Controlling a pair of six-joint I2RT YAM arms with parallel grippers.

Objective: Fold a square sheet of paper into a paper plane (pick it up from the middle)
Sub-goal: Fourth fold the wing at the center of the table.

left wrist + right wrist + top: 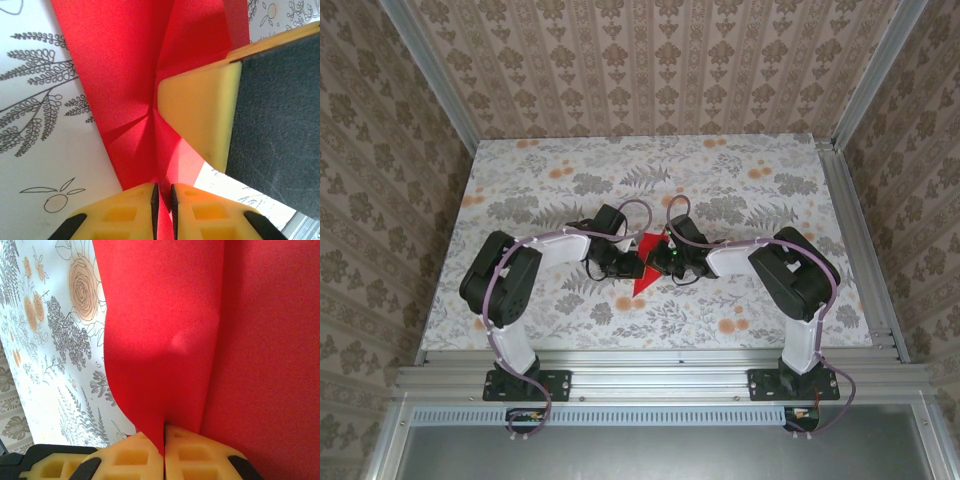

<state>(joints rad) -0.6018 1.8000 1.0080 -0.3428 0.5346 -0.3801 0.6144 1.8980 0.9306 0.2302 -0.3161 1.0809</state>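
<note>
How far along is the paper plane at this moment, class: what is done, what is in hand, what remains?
Done: the thin bright red paper sheet already carries diagonal creases and tapers to a point at its near end. In hand: the right tool is shut on a fold of it, the left tool is still closing. Left: it is not yet a slim dart; the final wing folds likely remain.

Paper plane (pixel 120 75) edges cut off in both wrist views
</note>
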